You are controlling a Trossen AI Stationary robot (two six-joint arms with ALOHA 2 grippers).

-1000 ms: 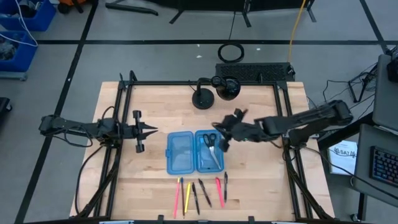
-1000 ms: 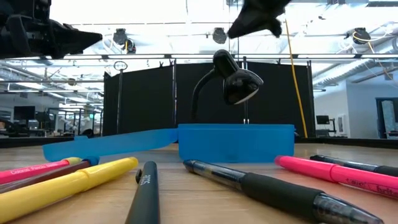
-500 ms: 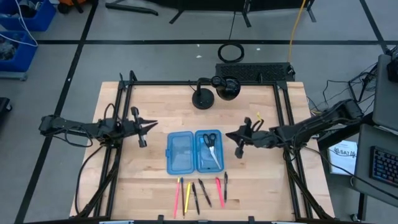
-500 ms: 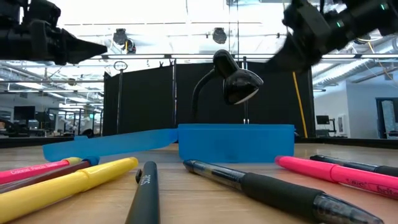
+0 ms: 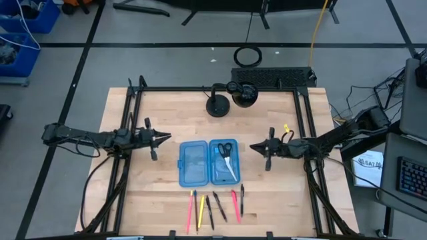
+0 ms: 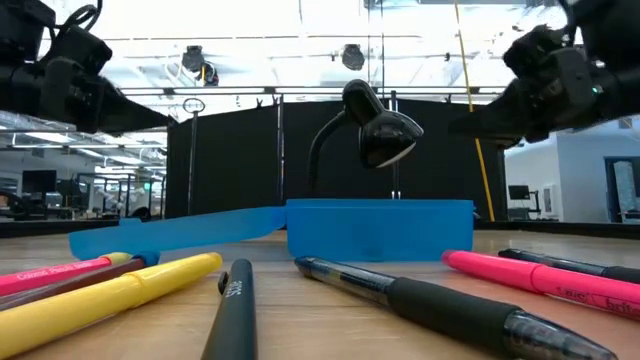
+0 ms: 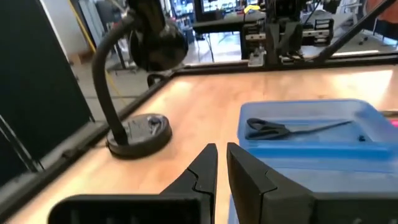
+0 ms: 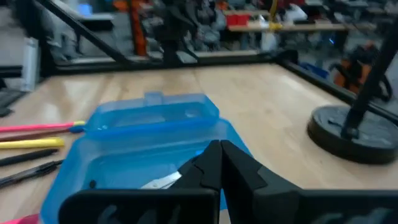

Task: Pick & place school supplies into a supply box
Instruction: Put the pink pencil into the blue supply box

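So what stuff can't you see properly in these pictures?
- Scissors, right wrist view: mostly hidden behind the right gripper.
- Inside of the supply box, low view: hidden by its own wall.
- Pens, high view: too small to read any print.
- Left gripper, low view: too dark to make out.

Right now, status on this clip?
Both hands empty, left hand and right hand flanking the open supply box. Scissors inside; pens on table. Nothing blocking.

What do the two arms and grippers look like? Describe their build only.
Both arms are dark, slim and jointed, with black cables trailing along them. The left gripper and right gripper each end in two tapered black fingers. A yellow tag sits on the right arm.
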